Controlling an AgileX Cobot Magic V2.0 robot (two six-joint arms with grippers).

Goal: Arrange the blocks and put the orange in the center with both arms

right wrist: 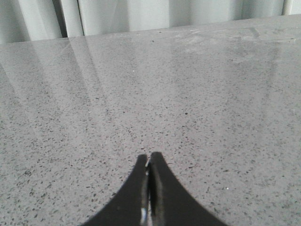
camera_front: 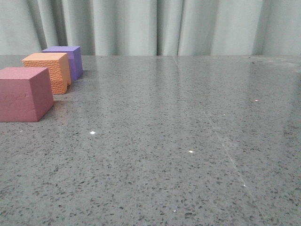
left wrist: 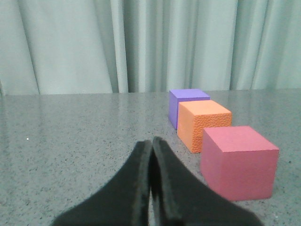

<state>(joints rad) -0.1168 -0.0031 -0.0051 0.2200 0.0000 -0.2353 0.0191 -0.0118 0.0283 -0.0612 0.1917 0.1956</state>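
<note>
Glossy speckled stone-look table (camera_front: 188, 141), pebbled rough orange cube (camera_front: 49, 70), matte pinkish-red cube (camera_front: 23, 94), soft pleated cloth curtain (camera_front: 188, 26)

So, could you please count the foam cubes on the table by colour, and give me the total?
Pinkish-red cube: 1
Orange cube: 1
Purple cube: 1
Total: 3 cubes, standing in a row with the orange one in the middle.

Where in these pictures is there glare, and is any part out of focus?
Front view: the table reflects the curtain in pale streaks. Right wrist view: broad pale glare streaks on the table. Left wrist view: the left gripper is soft-edged, the cubes sharper.
</note>
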